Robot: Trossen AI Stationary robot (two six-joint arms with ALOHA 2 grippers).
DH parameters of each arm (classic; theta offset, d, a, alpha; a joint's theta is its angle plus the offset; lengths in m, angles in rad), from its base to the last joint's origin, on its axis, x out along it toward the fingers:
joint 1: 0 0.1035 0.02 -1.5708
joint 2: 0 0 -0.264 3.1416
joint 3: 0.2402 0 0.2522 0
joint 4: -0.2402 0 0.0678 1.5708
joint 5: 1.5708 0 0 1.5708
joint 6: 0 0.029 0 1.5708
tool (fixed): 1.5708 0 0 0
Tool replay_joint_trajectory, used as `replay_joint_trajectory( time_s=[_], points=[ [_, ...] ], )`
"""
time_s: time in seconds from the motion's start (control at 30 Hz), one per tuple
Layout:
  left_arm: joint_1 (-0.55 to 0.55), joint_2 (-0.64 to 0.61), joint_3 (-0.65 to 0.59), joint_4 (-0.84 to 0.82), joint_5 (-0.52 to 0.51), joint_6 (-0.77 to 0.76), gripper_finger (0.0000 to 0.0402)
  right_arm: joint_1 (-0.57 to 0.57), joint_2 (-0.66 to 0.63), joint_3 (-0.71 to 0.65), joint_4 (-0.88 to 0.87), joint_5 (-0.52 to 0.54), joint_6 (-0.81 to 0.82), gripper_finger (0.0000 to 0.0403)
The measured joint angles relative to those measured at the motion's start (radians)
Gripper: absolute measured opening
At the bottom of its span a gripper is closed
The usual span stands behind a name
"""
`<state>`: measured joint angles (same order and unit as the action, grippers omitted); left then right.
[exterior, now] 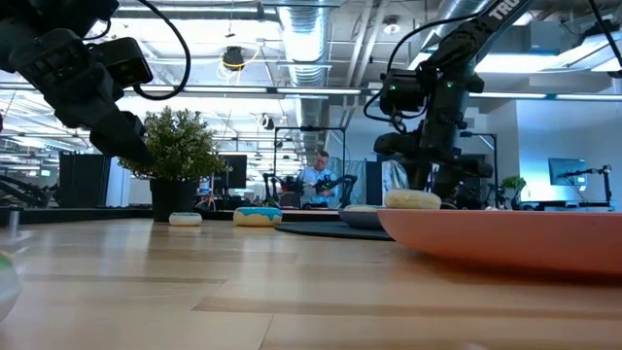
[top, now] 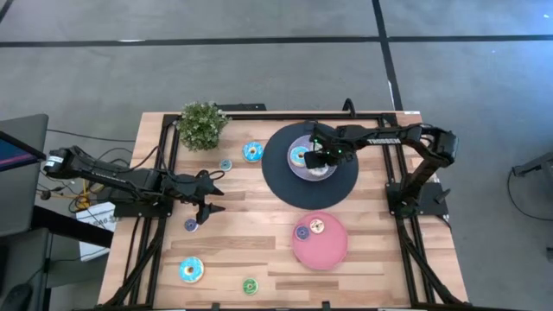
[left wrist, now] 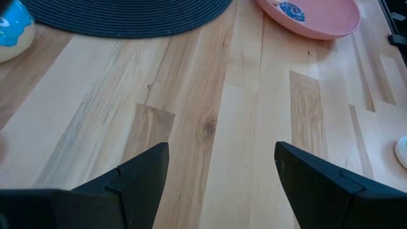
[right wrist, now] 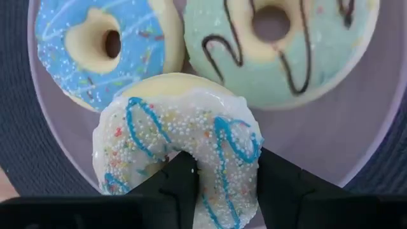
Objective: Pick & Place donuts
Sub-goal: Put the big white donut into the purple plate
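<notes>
My right gripper (right wrist: 219, 191) (top: 321, 159) is over the lavender plate (right wrist: 381, 127) on the black disc (top: 278, 177), shut on a white-iced donut with blue drizzle (right wrist: 172, 121). A blue donut (right wrist: 95, 44) and a pale green donut with dark drizzle (right wrist: 286, 44) lie flat on that plate. My left gripper (left wrist: 222, 178) (top: 210, 194) hovers open over bare wood on the table's left. Loose donuts lie flat on the table: blue ones (top: 252, 152) (top: 191, 269), a small one (top: 225, 164), a purple one (top: 191, 225) and a green one (top: 250, 286). My right gripper pinches the white donut's ring (right wrist: 226, 172) with one finger (right wrist: 175, 187) in the hole and the other (right wrist: 286, 187) outside the rim. It comes from above. The donut overlaps the two lying on the plate; whether it rests on them I cannot tell.
A pink plate (top: 333, 250) near the table's middle front carries two small donuts (top: 302, 231) (top: 317, 226). A potted plant (top: 203, 125) stands at the far left. Bare wood lies between the left gripper and the pink plate. A person sits in the room behind (exterior: 316, 180).
</notes>
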<state>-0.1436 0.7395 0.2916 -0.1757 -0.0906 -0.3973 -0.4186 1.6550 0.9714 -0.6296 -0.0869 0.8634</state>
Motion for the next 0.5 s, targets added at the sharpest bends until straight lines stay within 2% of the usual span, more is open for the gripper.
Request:
replay_joint_trajectory(
  time_s=[0.17,0.33,0.5],
  points=[
    [0.000,0.000,0.000,0.000,0.000,0.000,0.0279,0.032,0.000,0.000,-0.008,-0.041,-0.027,0.0127],
    [0.000,0.000,0.000,0.000,0.000,0.000,0.0279,0.031,0.000,0.000,-0.052,0.128,0.001,0.0127],
    [0.000,0.000,0.000,0.000,0.000,-0.004,0.0279,0.019,0.000,0.000,-0.036,0.114,-0.018,0.0127]
  ],
)
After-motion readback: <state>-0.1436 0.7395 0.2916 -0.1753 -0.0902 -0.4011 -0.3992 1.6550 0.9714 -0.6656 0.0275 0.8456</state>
